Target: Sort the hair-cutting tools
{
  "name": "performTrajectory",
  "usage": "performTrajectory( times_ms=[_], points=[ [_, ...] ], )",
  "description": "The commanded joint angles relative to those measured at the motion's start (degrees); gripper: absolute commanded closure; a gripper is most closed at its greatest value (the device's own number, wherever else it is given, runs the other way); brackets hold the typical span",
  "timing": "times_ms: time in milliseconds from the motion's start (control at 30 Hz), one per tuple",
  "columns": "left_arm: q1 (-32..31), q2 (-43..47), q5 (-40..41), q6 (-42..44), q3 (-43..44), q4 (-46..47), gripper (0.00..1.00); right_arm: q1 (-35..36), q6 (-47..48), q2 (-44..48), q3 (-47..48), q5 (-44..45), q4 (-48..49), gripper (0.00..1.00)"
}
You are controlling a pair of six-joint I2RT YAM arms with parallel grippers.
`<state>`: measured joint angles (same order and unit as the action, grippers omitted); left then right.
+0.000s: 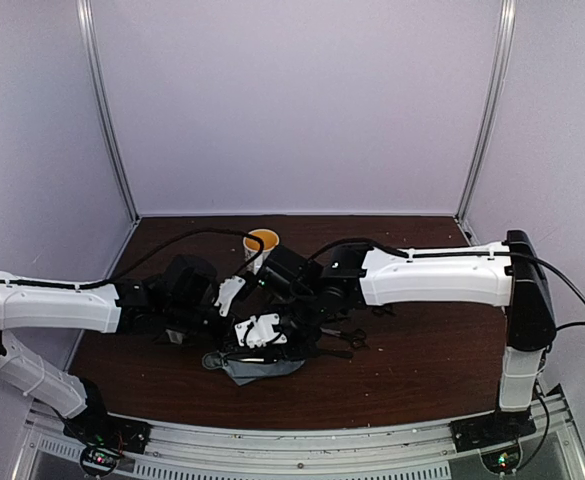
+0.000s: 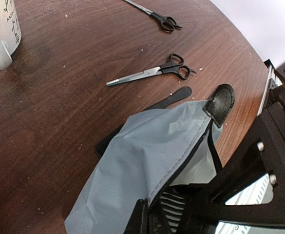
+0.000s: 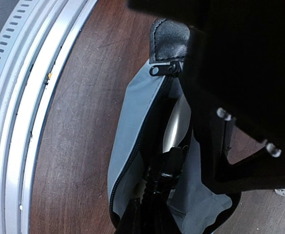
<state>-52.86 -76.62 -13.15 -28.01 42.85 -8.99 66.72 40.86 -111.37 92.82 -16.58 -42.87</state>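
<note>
Inside the open grey pouch [image 2: 132,165]: electric clipper [image 3: 175,122], clamped at its black end by the right gripper [image 3: 149,207]; left gripper [image 2: 149,217] pinched shut on the zip edge. Hold the mouth taut and wide; seat deep before release. Outside, beside the pouch: scissors [image 2: 149,73], comb [image 2: 174,97].

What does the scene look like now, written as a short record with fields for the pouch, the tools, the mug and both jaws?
pouch: grey pouch, unzipped
clipper: electric clipper, silver body inside the pouch
scissors: two pairs, flat on the table, outside the pouch
comb: black comb on the table, partly under the pouch
mug: cream mug, standing apart from the pouch
left jaws: shut on the pouch's zip edge
right jaws: shut, seemingly on the clipper's black end
</note>
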Motion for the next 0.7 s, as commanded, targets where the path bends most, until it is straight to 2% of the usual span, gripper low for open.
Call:
performTrajectory(
  times_ms=[0, 67, 133, 300, 467, 667],
  points=[
    [0.56, -0.55, -1.70, -0.19, 0.12, 2.93, 1.00, 1.72, 0.15, -1.39, 2.36, 7.47, -1.30, 0.98],
    [0.56, -0.50, -2.00, -0.21, 0.21, 2.93, 1.00, 2.11, -0.86, -1.45, 2.38, 9.90, -0.48, 0.93],
    [0.56, -0.50, -2.06, -0.25, 0.30, 2.85, 1.00, 2.16, -1.86, -0.74, 1.84, 10.66, 0.79, 0.84],
    [0.57, -0.44, -1.97, -0.03, 0.31, 2.59, 1.00, 2.17, -2.45, 1.38, 1.69, 9.14, -0.48, 0.65],
    [0.56, -0.31, -1.97, 0.10, 0.17, 2.50, 1.00, 1.82, -2.63, 5.26, 0.32, 8.53, -3.33, 0.64],
    [0.65, 0.13, -1.22, 0.69, 0.47, 1.81, 1.00, -1.00, -4.53, 15.31, -7.16, 3.64, -5.06, 0.64]
  ],
)
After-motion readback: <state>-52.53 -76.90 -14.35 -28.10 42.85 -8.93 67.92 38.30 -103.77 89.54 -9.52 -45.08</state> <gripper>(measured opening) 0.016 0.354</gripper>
